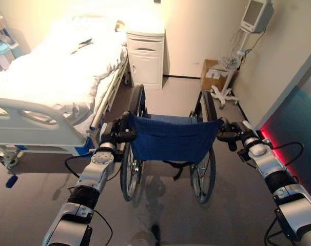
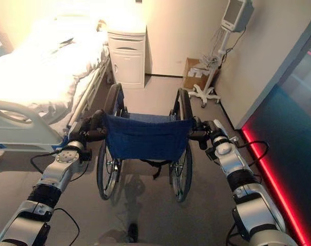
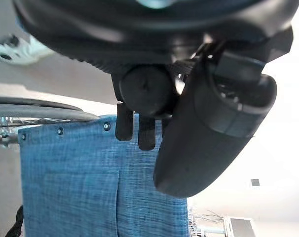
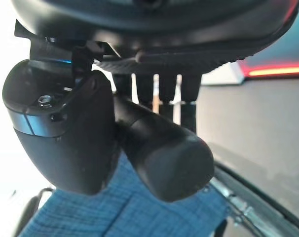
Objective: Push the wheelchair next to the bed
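Note:
A wheelchair with a blue fabric backrest (image 1: 171, 137) and two large spoked wheels stands on the grey floor in front of me, facing away. My left hand (image 1: 113, 134) is shut on its left push handle (image 3: 147, 90), my right hand (image 1: 236, 134) on the right push handle (image 4: 162, 153); the wrist views show fingers and thumb curled round each black grip. The hospital bed (image 1: 53, 77) with white bedding lies ahead to the left, its footboard (image 1: 30, 125) level with the chair's left wheel (image 1: 130, 169).
A white bedside cabinet (image 1: 145, 54) stands past the bed against the back wall. A cardboard box (image 1: 213, 74) and a wheeled stand with a monitor (image 1: 255, 18) are at the back right. A dark wall with a red strip (image 1: 278, 148) runs along the right.

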{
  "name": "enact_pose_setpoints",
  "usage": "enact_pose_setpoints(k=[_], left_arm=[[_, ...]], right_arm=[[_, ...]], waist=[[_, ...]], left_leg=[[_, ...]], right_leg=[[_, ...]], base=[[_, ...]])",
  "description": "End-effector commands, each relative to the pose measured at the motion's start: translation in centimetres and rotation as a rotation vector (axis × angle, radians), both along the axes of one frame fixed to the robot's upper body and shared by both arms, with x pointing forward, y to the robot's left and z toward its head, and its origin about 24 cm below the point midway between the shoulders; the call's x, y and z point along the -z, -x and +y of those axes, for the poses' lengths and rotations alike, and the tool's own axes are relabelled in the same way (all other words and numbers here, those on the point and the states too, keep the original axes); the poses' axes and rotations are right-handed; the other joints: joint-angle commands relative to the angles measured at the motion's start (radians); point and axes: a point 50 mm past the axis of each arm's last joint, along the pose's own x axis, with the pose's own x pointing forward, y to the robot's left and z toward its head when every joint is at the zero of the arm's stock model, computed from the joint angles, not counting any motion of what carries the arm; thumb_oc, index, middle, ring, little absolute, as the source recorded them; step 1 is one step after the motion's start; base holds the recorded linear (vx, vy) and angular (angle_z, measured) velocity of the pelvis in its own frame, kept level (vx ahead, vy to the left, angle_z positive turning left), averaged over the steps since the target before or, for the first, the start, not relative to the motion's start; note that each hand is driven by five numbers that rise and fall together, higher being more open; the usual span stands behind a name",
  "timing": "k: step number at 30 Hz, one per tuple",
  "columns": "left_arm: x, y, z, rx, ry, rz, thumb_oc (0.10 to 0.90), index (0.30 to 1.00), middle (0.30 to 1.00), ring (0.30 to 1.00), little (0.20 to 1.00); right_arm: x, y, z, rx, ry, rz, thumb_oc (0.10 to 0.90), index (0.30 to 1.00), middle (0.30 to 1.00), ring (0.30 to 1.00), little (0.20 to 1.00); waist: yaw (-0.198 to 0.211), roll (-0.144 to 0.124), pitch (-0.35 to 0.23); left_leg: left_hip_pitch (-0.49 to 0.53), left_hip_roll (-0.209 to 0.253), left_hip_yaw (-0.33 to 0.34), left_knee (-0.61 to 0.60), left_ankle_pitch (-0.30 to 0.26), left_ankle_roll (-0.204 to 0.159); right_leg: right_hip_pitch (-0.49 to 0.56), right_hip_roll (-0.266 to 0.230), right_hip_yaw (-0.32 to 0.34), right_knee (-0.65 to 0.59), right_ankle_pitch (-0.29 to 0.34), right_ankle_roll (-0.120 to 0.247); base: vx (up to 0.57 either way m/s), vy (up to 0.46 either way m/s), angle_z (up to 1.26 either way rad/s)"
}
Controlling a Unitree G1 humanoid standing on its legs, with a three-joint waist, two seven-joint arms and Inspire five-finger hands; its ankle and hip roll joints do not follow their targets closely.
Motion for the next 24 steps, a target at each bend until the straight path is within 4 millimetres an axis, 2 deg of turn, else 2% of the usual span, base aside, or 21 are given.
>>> enact_pose_setpoints(k=[1,2,3,4,5,6,7,8,9,11,12,13,14,15,19,24], left_arm=[[5.2,2.9,1.5,0.019,-0.139,0.23,0.4,0.3,0.3,0.3,0.3],[4.8,2.5,1.4,0.03,-0.146,0.226,0.4,0.3,0.3,0.3,0.3],[4.8,2.4,1.3,0.036,-0.146,0.223,0.4,0.3,0.3,0.3,0.3],[4.5,2.1,1.1,0.049,-0.143,0.213,0.4,0.3,0.3,0.3,0.3],[4.3,1.9,1.0,0.055,-0.141,0.207,0.4,0.3,0.3,0.3,0.3],[4.2,1.9,1.0,0.055,-0.142,0.201,0.4,0.3,0.3,0.3,0.3],[4.2,1.9,0.9,0.05,-0.143,0.193,0.4,0.3,0.3,0.3,0.3],[4.4,1.9,0.8,0.027,-0.125,0.197,0.4,0.3,0.3,0.3,0.3],[4.7,2.1,0.6,0.026,-0.112,0.213,0.4,0.3,0.3,0.3,0.3],[4.9,2.2,0.3,0.026,-0.121,0.223,0.4,0.3,0.3,0.3,0.3],[5.1,2.4,0.2,0.02,-0.12,0.229,0.4,0.3,0.3,0.3,0.3],[5.2,2.4,0.1,0.018,-0.116,0.231,0.4,0.3,0.3,0.3,0.3],[5.3,2.4,-0.4,0.018,-0.111,0.23,0.4,0.3,0.3,0.3,0.3],[5.4,2.2,-0.9,0.023,-0.103,0.226,0.4,0.3,0.3,0.3,0.3],[5.7,2.3,-1.3,0.025,-0.087,0.23,0.4,0.3,0.3,0.3,0.3],[5.6,1.8,-1.9,0.063,-0.084,0.223,0.4,0.3,0.3,0.3,0.3]], right_arm=[[-0.9,-0.1,2.3,-0.26,0.181,-0.038,0.4,0.3,0.3,0.3,0.3],[-0.9,-0.2,2.3,-0.252,0.18,-0.052,0.4,0.3,0.3,0.3,0.3],[-0.9,-0.1,2.2,-0.245,0.182,-0.054,0.4,0.3,0.3,0.3,0.3],[-0.9,-0.1,2.0,-0.23,0.187,-0.065,0.4,0.3,0.3,0.3,0.3],[-1.0,0.0,2.0,-0.223,0.192,-0.072,0.4,0.3,0.3,0.3,0.3],[-1.2,0.0,2.0,-0.224,0.195,-0.079,0.4,0.3,0.3,0.3,0.3],[-1.6,0.0,2.0,-0.23,0.2,-0.088,0.4,0.3,0.3,0.3,0.3],[-1.9,0.0,1.8,-0.228,0.187,-0.089,0.4,0.3,0.3,0.3,0.3],[-2.1,-0.2,2.1,-0.25,0.195,-0.082,0.4,0.3,0.3,0.3,0.3],[-2.7,-0.3,2.1,-0.256,0.201,-0.08,0.4,0.3,0.3,0.3,0.3],[-2.8,-0.2,1.7,-0.254,0.198,-0.07,0.4,0.3,0.3,0.3,0.3],[-2.8,-0.2,1.6,-0.256,0.199,-0.066,0.4,0.3,0.3,0.3,0.3],[-2.8,-0.1,1.1,-0.26,0.215,-0.055,0.4,0.3,0.3,0.3,0.3],[-2.6,-0.1,0.8,-0.258,0.229,-0.044,0.4,0.3,0.3,0.3,0.3],[-2.4,-0.2,0.5,-0.264,0.247,-0.032,0.4,0.3,0.3,0.3,0.3],[-1.9,-0.1,-0.4,-0.225,0.246,0.001,0.4,0.3,0.3,0.3,0.3]], waist=[[-0.017,0.024,0.047],[-0.035,0.021,0.062],[-0.04,0.019,0.064],[-0.054,0.015,0.064],[-0.06,0.01,0.062],[-0.06,0.006,0.06],[-0.059,0.001,0.056],[-0.059,-0.005,0.046],[-0.059,-0.016,0.043],[-0.071,-0.023,0.037],[-0.079,-0.028,0.035],[-0.081,-0.028,0.034],[-0.087,-0.026,0.04],[-0.089,-0.027,0.043],[-0.101,-0.027,0.033],[-0.124,-0.032,0.01]], left_leg=[[0.058,0.032,0.029,0.064,-0.141,-0.097],[0.08,0.041,0.011,0.071,-0.172,-0.101],[0.081,0.041,0.0,0.077,-0.182,-0.102],[0.072,0.043,-0.037,0.094,-0.205,-0.103],[0.06,0.046,-0.056,0.113,-0.221,-0.108],[0.049,0.049,-0.062,0.132,-0.23,-0.112],[0.028,0.058,-0.065,0.166,-0.235,-0.124],[0.004,0.077,-0.061,0.211,-0.24,-0.135],[-0.003,0.085,-0.068,0.251,-0.253,-0.14],[0.006,0.123,-0.044,0.265,-0.238,-0.16],[0.01,0.158,-0.02,0.29,-0.208,-0.181],[0.009,0.17,-0.014,0.3,-0.193,-0.187],[-0.002,0.202,-0.018,0.349,-0.139,-0.204],[-0.013,0.21,-0.023,0.381,-0.106,-0.211],[0.025,0.197,-0.025,0.381,-0.1,-0.219],[0.051,0.177,0.01,0.468,-0.081,-0.232]], right_leg=[[-0.089,-0.024,-0.004,-0.237,0.394,-0.02],[-0.121,-0.069,0.033,-0.358,0.45,-0.012],[-0.13,-0.073,0.057,-0.404,0.46,-0.008],[-0.149,-0.08,0.117,-0.485,0.477,0.0],[-0.148,-0.08,0.138,-0.51,0.473,0.004],[-0.142,-0.077,0.132,-0.502,0.466,0.004],[-0.13,-0.068,0.116,-0.501,0.437,0.003],[-0.109,-0.049,0.089,-0.48,0.378,-0.002],[-0.108,-0.031,0.091,-0.435,0.36,-0.005],[-0.105,-0.015,0.07,-0.425,0.314,-0.018],[-0.09,-0.005,0.042,-0.425,0.288,-0.037],[-0.083,0.0,0.031,-0.427,0.282,-0.045],[-0.052,0.031,0.022,-0.434,0.255,-0.075],[-0.029,0.052,0.015,-0.445,0.244,-0.094],[-0.022,0.069,0.01,-0.455,0.232,-0.117],[-0.009,0.111,-0.021,-0.477,0.211,-0.166]], base=[[0.32,-0.455,-0.22],[0.27,-0.386,-0.01],[0.34,-0.495,0.3],[0.26,-0.39,0.66],[0.27,-0.415,0.81],[0.2,-0.344,0.95],[0.24,-0.365,0.89],[0.34,-0.434,0.88],[0.3,-0.334,0.66],[0.27,-0.224,0.63],[0.26,-0.207,0.58],[0.32,-0.285,0.57],[0.34,-0.331,0.61],[0.4,-0.368,0.6],[0.24,-0.181,0.29],[0.2,-0.177,0.32]])
